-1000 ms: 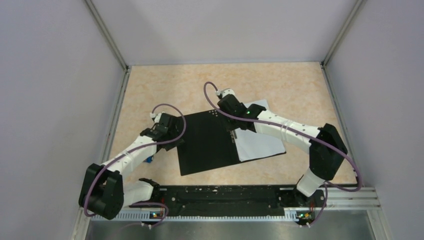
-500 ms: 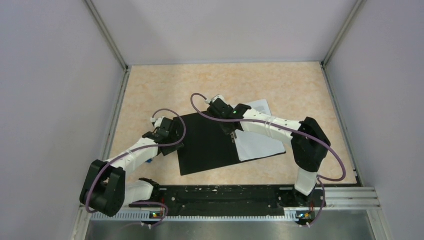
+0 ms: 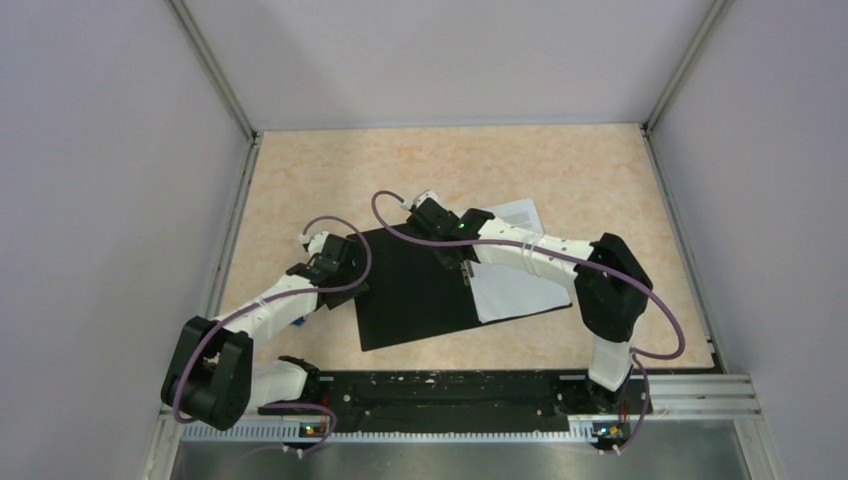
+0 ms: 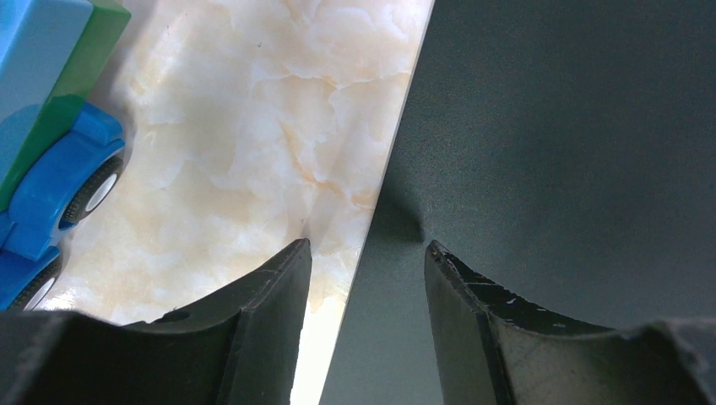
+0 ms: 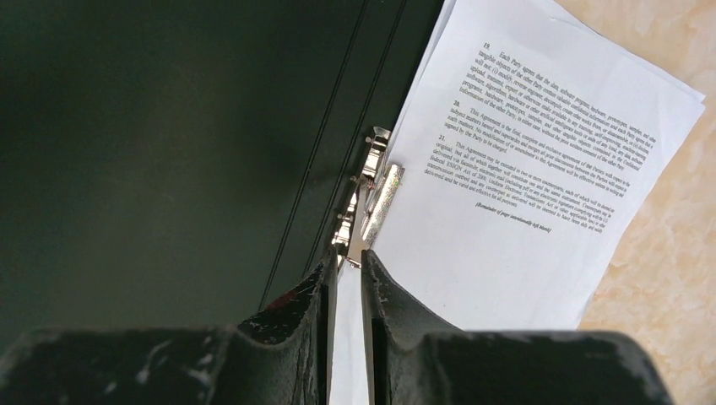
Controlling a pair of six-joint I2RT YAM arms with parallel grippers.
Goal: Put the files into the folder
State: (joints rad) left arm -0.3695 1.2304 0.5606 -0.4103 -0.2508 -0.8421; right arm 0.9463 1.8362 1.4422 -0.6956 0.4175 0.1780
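Lying open mid-frame in the top view, the flat rectangular folder (image 3: 410,300) shows its black inside on the beige marbled surface (image 3: 560,170), and the left hand (image 4: 367,249) straddles its left edge with fingers apart, a blue and green toy car (image 4: 51,160) nearby on the left. Farther up, the right hand (image 5: 344,263) has its fingers almost together at the end of the metal spine clip (image 5: 371,198); whether they pinch it I cannot tell. The white printed paper files (image 5: 523,169) lie just right of that clip.
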